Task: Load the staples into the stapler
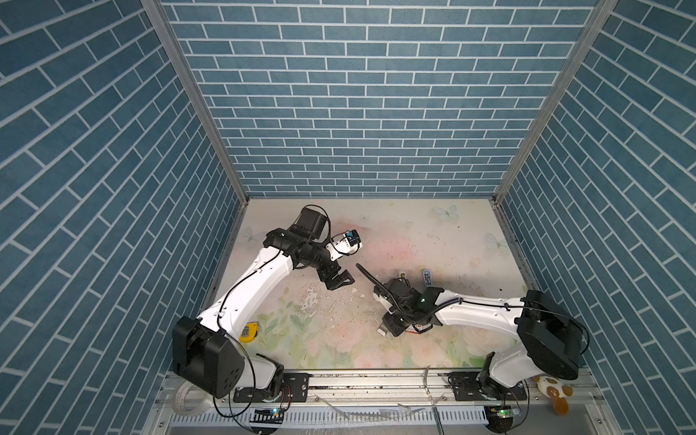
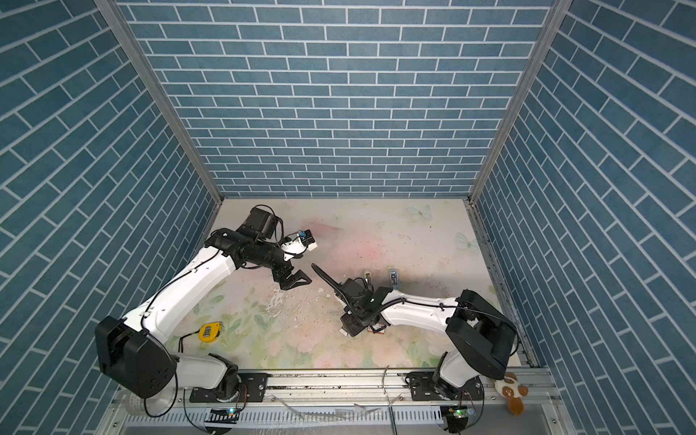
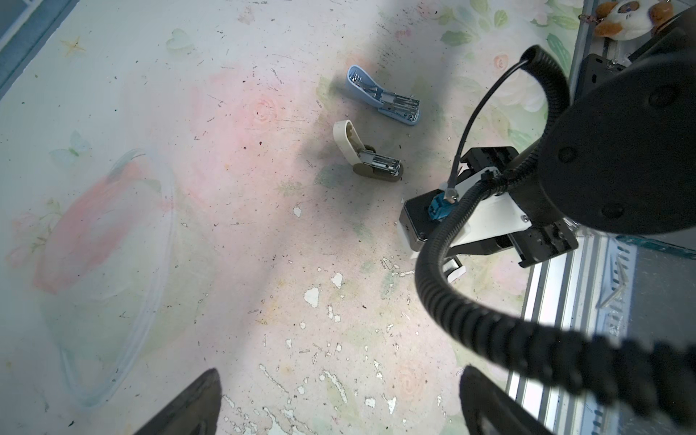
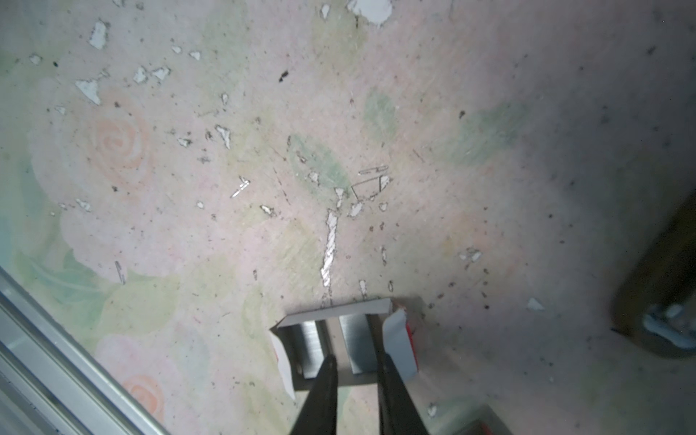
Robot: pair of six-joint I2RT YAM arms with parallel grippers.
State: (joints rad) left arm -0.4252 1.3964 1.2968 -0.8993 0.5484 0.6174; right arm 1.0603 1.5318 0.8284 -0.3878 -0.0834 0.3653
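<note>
An open red-and-white cardboard box lies on the floral mat and holds two silvery blocks of staples. My right gripper reaches into it, its narrow black fingers closed in on either side of the right-hand block, which still rests in the box. In both top views the right wrist hides this. Two staplers lie hinged open behind it: a blue stapler and a cream stapler. My left gripper hovers wide open and empty, left of the staplers.
A yellow tape measure lies by the left arm's base. A plush toy sits on the front rail at the right. Loose staples and white chips are scattered over the mat. Blue brick walls close in three sides.
</note>
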